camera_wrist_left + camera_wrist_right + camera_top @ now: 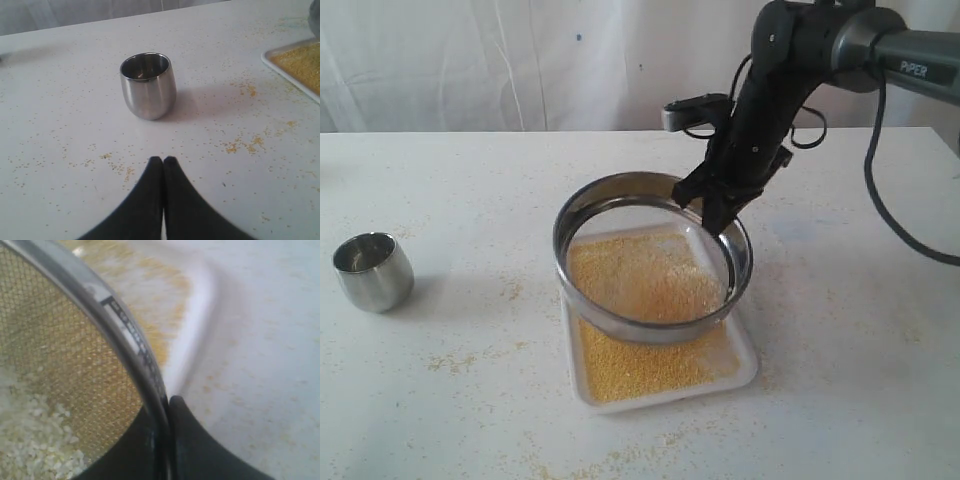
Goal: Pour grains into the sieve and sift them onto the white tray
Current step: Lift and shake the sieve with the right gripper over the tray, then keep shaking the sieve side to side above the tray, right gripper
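The right pincer (166, 415) is clamped on the rim of the sieve (655, 330), one finger inside the wall and one outside, with the steel band pinched between them. Gripping the edge this way lets the arm carry the whole sieve while leaving the mesh free to pass grain.

Just inside the pincer, whitish grains (30, 442) lie heaped on the mesh; they look too coarse to fall through. Directly below, the tray (672, 398) holds a broad yellow layer of the finer ones. The sieve hangs over the tray, seemingly a little tilted, so what drops lands inside the low rim. I cannot tell whether the side far from the pincer touches the tray.

By the look of it the pouring is done and the sifting is far along.

Well apart from all this, the left pincer (163, 167) has its fingers pressed together on nothing, low over the bench (440, 420). The cup (148, 92) stands upright ahead of it, not touching — parked out of the working arm's way, I judge. Yellowish specks dot the bench around both.
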Robot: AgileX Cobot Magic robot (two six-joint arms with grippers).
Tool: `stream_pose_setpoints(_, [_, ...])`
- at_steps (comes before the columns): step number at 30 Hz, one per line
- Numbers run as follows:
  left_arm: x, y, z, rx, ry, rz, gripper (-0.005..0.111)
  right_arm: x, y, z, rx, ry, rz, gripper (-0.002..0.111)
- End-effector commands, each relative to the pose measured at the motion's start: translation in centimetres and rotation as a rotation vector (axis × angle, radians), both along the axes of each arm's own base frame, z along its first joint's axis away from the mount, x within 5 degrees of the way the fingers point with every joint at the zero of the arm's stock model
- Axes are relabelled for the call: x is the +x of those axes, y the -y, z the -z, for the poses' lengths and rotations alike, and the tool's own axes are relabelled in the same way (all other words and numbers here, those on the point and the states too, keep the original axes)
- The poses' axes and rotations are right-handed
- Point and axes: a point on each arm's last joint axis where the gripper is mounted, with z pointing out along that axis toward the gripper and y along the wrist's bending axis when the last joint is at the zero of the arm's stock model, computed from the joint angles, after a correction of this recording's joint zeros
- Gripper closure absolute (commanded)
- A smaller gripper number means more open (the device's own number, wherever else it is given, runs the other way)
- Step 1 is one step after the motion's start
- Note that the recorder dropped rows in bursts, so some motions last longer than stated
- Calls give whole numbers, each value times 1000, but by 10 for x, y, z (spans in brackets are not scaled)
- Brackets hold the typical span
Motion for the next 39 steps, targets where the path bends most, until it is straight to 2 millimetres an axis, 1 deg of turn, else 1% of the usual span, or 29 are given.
stream_pose_setpoints(1, [0, 0, 1, -14, 1, -1, 107, 10, 8, -11, -112, 126, 132, 108])
stream_pose_setpoints(2, [0, 0, 1, -14, 1, -1, 107, 15, 15, -13, -142, 151, 275, 108])
stream_pose_setpoints(3, [0, 0, 1, -14, 1, -1, 107, 15, 17, -12, -130, 138, 351, 108])
stream_pose_setpoints(4, [0, 0, 1, -14, 1, -1, 107, 11, 14, -12, -102, 89, 297, 108])
stream_pose_setpoints(5, [0, 0, 1, -14, 1, -1, 107, 3, 6, -11, -51, 12, 162, 108])
stream_pose_setpoints(7, [0, 0, 1, -14, 1, -1, 107, -4, -11, -11, 88, -5, -49, 108])
stream_pose_setpoints(9, [0, 0, 1, -14, 1, -1, 107, -5, -11, -14, 81, 13, -88, 108])
stream_pose_setpoints(10, [0, 0, 1, -14, 1, -1, 107, -3, -5, -13, 24, 20, -44, 108])
stream_pose_setpoints(11, [0, 0, 1, -14, 1, -1, 107, 6, 3, -15, -27, 93, 65, 108])
stream_pose_setpoints(13, [0, 0, 1, -14, 1, -1, 107, 15, 18, -18, -75, 137, 324, 108])
stream_pose_setpoints(14, [0, 0, 1, -14, 1, -1, 107, 14, 19, -17, -60, 109, 353, 108])
stream_pose_setpoints(15, [0, 0, 1, -14, 1, -1, 107, 8, 14, -17, -17, 43, 288, 108])
stream_pose_setpoints(16, [0, 0, 1, -14, 1, -1, 107, 1, 5, -17, 57, -20, 154, 108])
stream_pose_setpoints(17, [0, 0, 1, -14, 1, -1, 107, -2, -7, -18, 148, -23, 31, 108])
stream_pose_setpoints(18, [0, 0, 1, -14, 1, -1, 107, -5, -14, -18, 186, -19, -41, 108])
stream_pose_setpoints(20, [0, 0, 1, -14, 1, -1, 107, -5, -10, -19, 127, 5, -61, 108])
stream_pose_setpoints(22, [0, 0, 1, -14, 1, -1, 107, 6, 7, -20, -5, 93, 115, 108])
stream_pose_setpoints(24, [0, 0, 1, -14, 1, -1, 107, 15, 25, -20, -75, 124, 392, 108])
stream_pose_setpoints(25, [0, 0, 1, -14, 1, -1, 107, 13, 23, -19, -53, 91, 385, 108])
stream_pose_setpoints(26, [0, 0, 1, -14, 1, -1, 107, 7, 17, -18, -16, 29, 276, 108])
stream_pose_setpoints(27, [0, 0, 1, -14, 1, -1, 107, 0, 6, -19, 69, -19, 142, 108])
stream_pose_setpoints(29, [0, 0, 1, -14, 1, -1, 107, -9, -10, -22, 162, -8, -50, 108])
stream_pose_setpoints(31, [0, 0, 1, -14, 1, -1, 107, -11, -10, -23, 101, 20, -92, 108])
stream_pose_setpoints(33, [0, 0, 1, -14, 1, -1, 107, 2, 4, -23, -31, 125, 76, 108])
stream_pose_setpoints(35, [0, 0, 1, -14, 1, -1, 107, 10, 17, -24, -68, 143, 389, 108])
stream_pose_setpoints(36, [0, 0, 1, -14, 1, -1, 107, 6, 12, -23, -27, 95, 358, 108])
stream_pose_setpoints(37, [0, 0, 1, -14, 1, -1, 107, -2, 6, -22, 7, 19, 228, 108])
stream_pose_setpoints(38, [0, 0, 1, -14, 1, -1, 107, -10, -9, -23, 123, -17, 18, 108])
stream_pose_setpoints(39, [0, 0, 1, -14, 1, -1, 107, -13, -17, -23, 169, -7, -85, 108])
